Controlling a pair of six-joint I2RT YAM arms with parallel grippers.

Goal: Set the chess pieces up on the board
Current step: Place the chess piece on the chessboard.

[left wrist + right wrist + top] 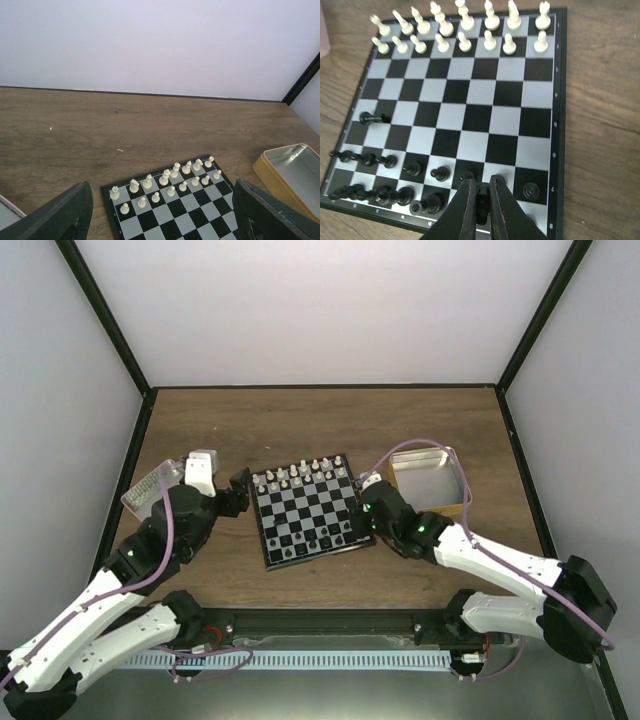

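surface: brown wooden tabletop, white walls
board: middle of the tabletop, slightly askew
black chess pieces: board's near rows, one toppled
left fingers: spread wide, empty, by the board's left edge
right fingers: closed over the board's right edge; something dark between the tips, unclear what

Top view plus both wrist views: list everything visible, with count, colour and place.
table: 1, brown wood, under everything
board: 1, black and grey checks, table centre
white pieces: 16, cream, standing on the board's two far rows
black pieces: count unclear, black, board's near rows; one lies on its side, apart towards the middle
tin: 1, gold, empty, right of board
pale tray: 1, translucent, left of board, partly behind left arm
left fingers: 2, black, open, beside the board's left edge
right fingers: 2, black, shut, over the board's right edge
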